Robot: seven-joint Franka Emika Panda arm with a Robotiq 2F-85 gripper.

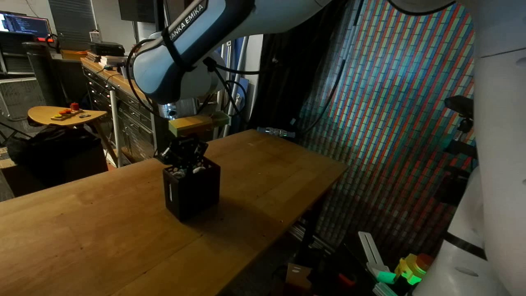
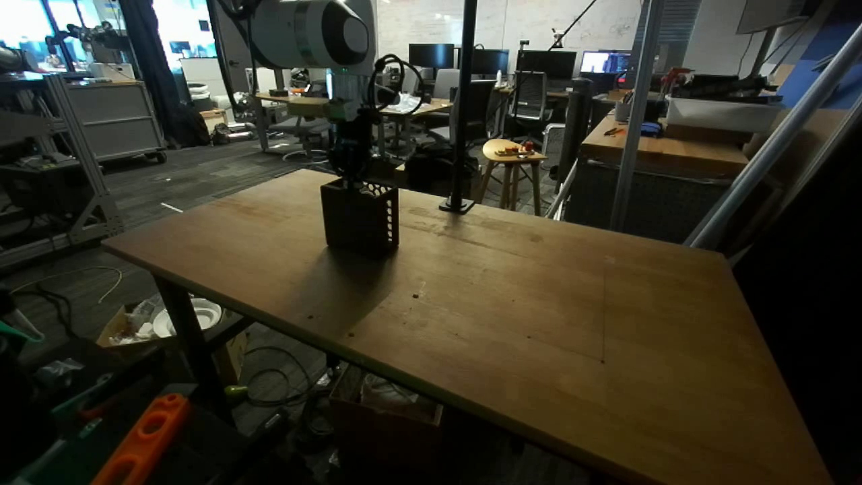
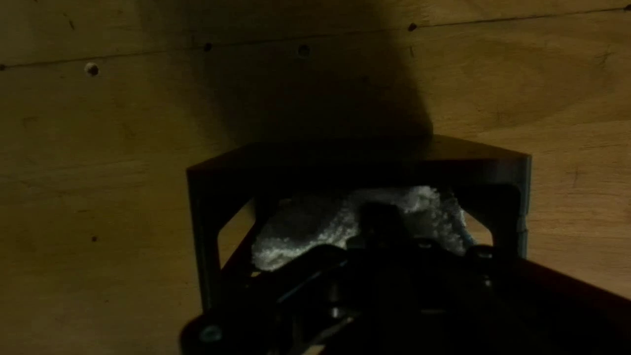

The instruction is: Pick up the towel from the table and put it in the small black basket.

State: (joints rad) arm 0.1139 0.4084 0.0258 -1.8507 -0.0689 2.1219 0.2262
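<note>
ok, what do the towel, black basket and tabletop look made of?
Towel: soft, matte fabric, probably terry or fleece; fuzzy, tufted surface in the wrist view.
Black basket: likely rigid plastic, dull finish; straight walls with cut-out holes, though painted metal isn't ruled out.
Tabletop: wood, smooth, low sheen; grain and seams show, but solid or plywood I can't tell.

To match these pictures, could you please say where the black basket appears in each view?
In an exterior view: black basket, left of centre, lower half.
In an exterior view: black basket, left of centre, near mid-height.
Wrist view: black basket, lower centre, partly hidden.
Shared landmark: wooden table.
</note>
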